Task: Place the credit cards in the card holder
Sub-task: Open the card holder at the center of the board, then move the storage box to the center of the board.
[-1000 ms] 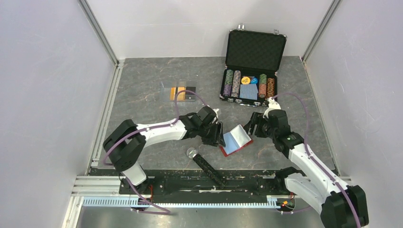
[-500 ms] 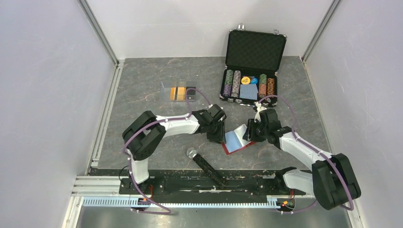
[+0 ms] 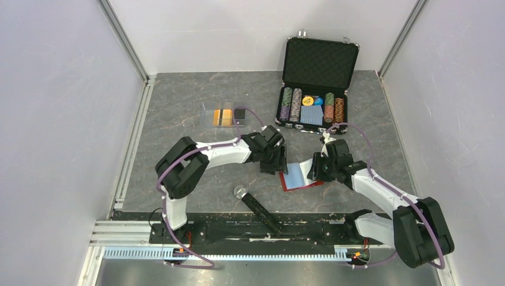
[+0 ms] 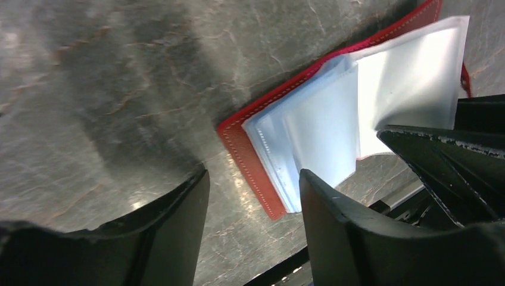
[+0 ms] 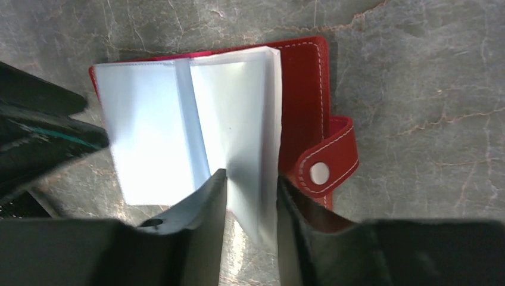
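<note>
From the top camera, the card holder (image 3: 305, 186) is lying open on the worktop (image 3: 178, 107), right of the middle and closer to the near edge, with its red cover down and its pale sleeves (image 3: 295, 175) facing up. My left gripper (image 3: 281, 165) is sitting at its left edge and my right gripper (image 3: 314, 169) at its right side. The credit cards (image 3: 223, 117), orange-gold and black, are lying in a clear case (image 3: 207, 112) toward the far left, well apart from the holder. An open poker-chip case (image 3: 319, 89) is standing by the far edge on the right.

In my left wrist camera, my left jaws are standing wide apart and holding nothing. The holder's red corner is lying just beyond the gap between my fingers (image 4: 172, 232).

In my right wrist camera, my right jaws are standing narrow, a little open around some of the holder's raised sleeves. The closing tab (image 5: 326, 162) with its snap is folded over the edge of the red cover just beside them.
</note>
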Motion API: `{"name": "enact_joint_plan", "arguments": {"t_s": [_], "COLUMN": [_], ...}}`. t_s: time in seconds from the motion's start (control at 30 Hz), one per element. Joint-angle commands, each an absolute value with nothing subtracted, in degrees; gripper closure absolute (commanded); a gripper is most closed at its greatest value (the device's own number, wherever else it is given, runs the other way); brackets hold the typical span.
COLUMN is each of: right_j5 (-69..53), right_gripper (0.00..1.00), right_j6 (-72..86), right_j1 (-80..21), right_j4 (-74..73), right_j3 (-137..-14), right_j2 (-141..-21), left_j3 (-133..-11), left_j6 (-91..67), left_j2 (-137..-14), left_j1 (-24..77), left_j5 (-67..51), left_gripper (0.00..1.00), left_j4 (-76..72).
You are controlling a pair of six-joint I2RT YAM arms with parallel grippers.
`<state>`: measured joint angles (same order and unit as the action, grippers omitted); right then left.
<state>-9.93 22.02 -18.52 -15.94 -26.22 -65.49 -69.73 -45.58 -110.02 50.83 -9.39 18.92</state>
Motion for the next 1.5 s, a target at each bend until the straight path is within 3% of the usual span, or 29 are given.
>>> {"name": "enact_joint_plan", "arguments": {"t_s": [0.0, 0.13, 0.3, 0.4, 0.5, 0.63, 0.87, 1.1, 1.47], "right_j5": [-7.40, -5.28, -6.30, -6.52, -7.45, -7.11, -5.58, -5.60, -9.54], "right_gripper": [0.56, 0.36, 0.34, 0.42, 0.56, 0.65, 0.71, 0.74, 0.87], "right_j6": [22.30, 20.13, 18.18, 18.21, 18.85, 18.90, 18.62, 17.84, 18.55], "right_j1": [-18.73, -18.72, -19.03, -20.13, -22.08, -25.78, -27.25, -27.33, -27.41], "right_j4": [-19.98, -27.21, -32.51, -32.67, -30.74, -28.02, -22.01, -19.78, -16.77], "right_j3": [-28.97, -34.53, -40.70, -42.87, -42.98, -42.13, -38.77, -37.89, -36.08], "right_j2": [-62.54, -60.02, -58.46, -58.23, -59.73, -65.15, -71.80, -75.96, -76.84], "left_j3": [-66.19, -64.60, -60.68, -58.87, -58.48, -61.50, -75.04, -84.81, -97.38], "left_j6": [-42.30, -41.76, -42.32, -41.91, -40.86, -38.30, -29.49, -24.73, -21.85], "left_j2": [-106.52, -100.11, -92.23, -88.48, -87.23, -88.59, -95.63, -104.14, -118.31], "left_j1": [47.73, 44.69, 37.21, 30.91, 24.53, 16.01, 8.61, 6.73, 4.57], "left_j5": [-7.18, -10.54, -17.40, -20.81, -23.44, -24.54, -9.11, 4.45, 5.92], "left_gripper": [0.31, 0.25, 0.23, 0.22, 0.21, 0.21, 0.21, 0.21, 0.24], "left_j4": [21.12, 20.79, 18.72, 17.94, 18.55, 22.55, 37.45, 40.08, 41.67]}}
